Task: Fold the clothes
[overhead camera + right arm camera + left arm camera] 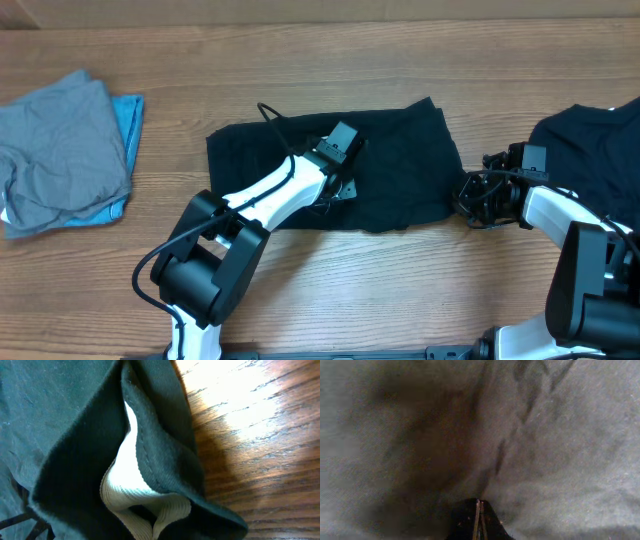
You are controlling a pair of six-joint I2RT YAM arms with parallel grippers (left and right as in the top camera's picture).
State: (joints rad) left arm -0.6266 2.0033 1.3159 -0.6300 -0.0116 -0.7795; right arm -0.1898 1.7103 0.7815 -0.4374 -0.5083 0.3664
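Showed no readable text, label, brand, number or sign on the black clothes (400, 160), the grey and blue pile (60, 140), or the wooden table (400, 290).

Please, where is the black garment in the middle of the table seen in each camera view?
Overhead: black garment lies at the centre, under the left end effector.
Left wrist: its fabric fills the whole picture.
Right wrist: probably its hem, left and centre.
Shared landmark: wooden table, also at right in right wrist; none in left wrist.
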